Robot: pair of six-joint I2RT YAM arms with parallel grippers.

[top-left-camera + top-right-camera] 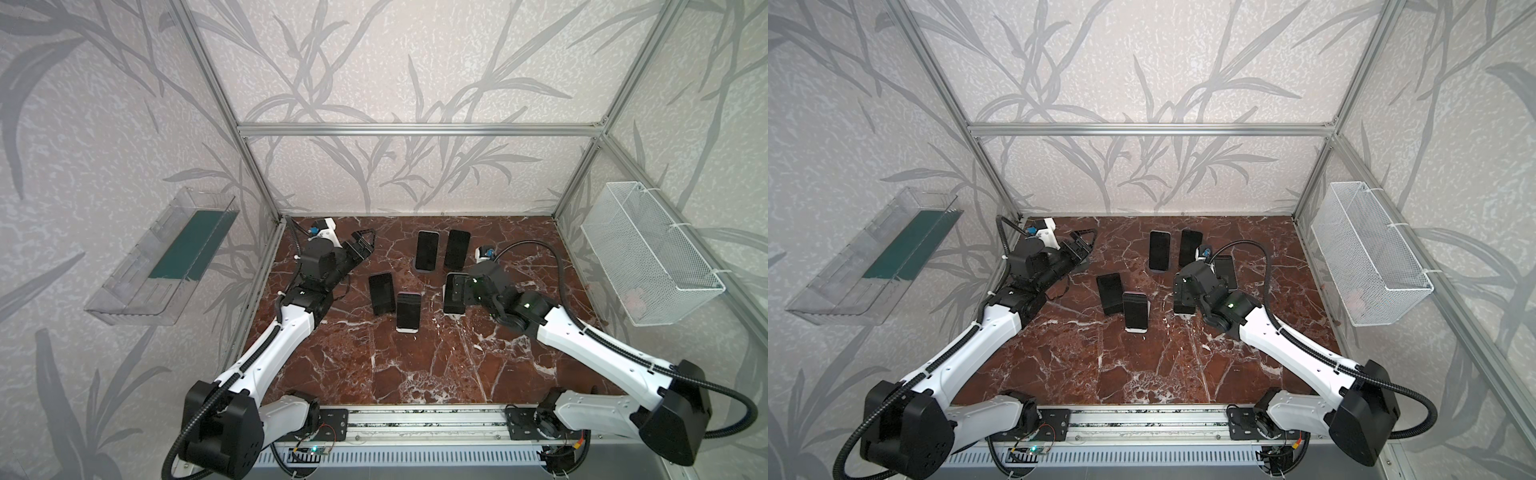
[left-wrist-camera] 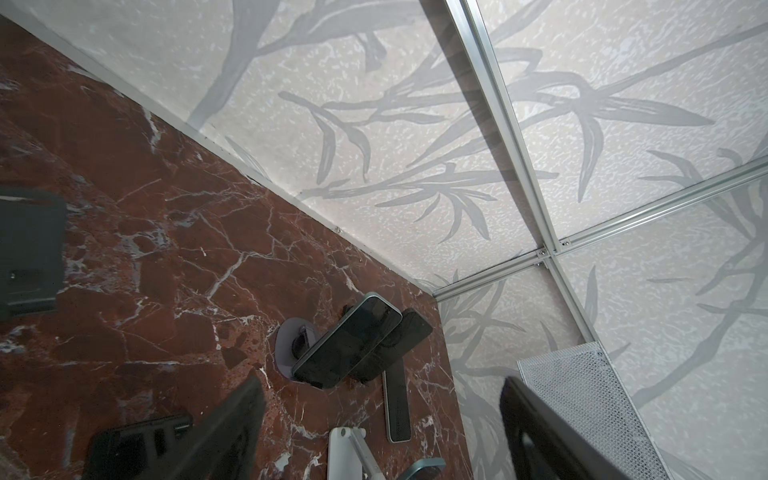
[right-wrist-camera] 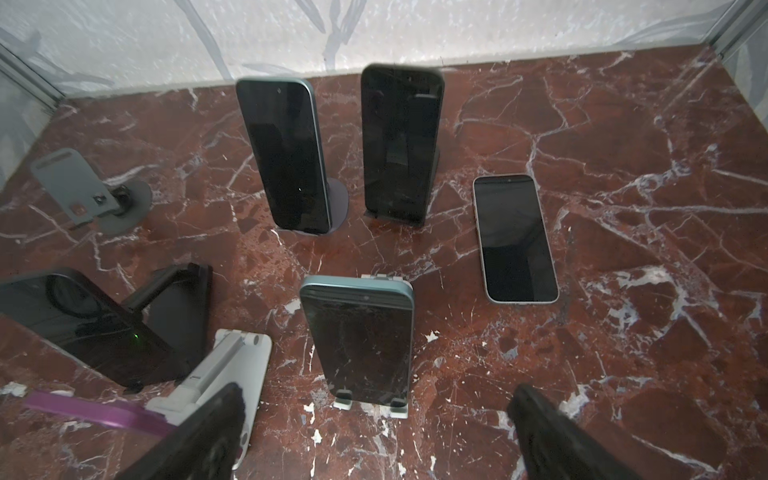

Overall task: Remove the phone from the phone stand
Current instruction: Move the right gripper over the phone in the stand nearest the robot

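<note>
A teal-edged phone [image 3: 357, 340] with a dark screen leans upright in a small white phone stand [image 3: 370, 405]. My right gripper [image 3: 378, 415] is open just in front of it, one finger on each side, touching nothing. In both top views that gripper [image 1: 457, 286] [image 1: 1183, 291] hovers over this phone [image 1: 452, 306], right of centre. My left gripper [image 1: 369, 242] [image 2: 382, 386] is open and empty at the back left.
Two more phones [image 1: 427, 250] [image 1: 457, 249] stand on stands at the back, two others [image 1: 381, 293] [image 1: 408, 311] left of centre. One phone [image 3: 515, 239] lies flat. An empty grey stand [image 3: 83, 187] sits by the left wall. A wire basket [image 1: 648, 253] hangs at right.
</note>
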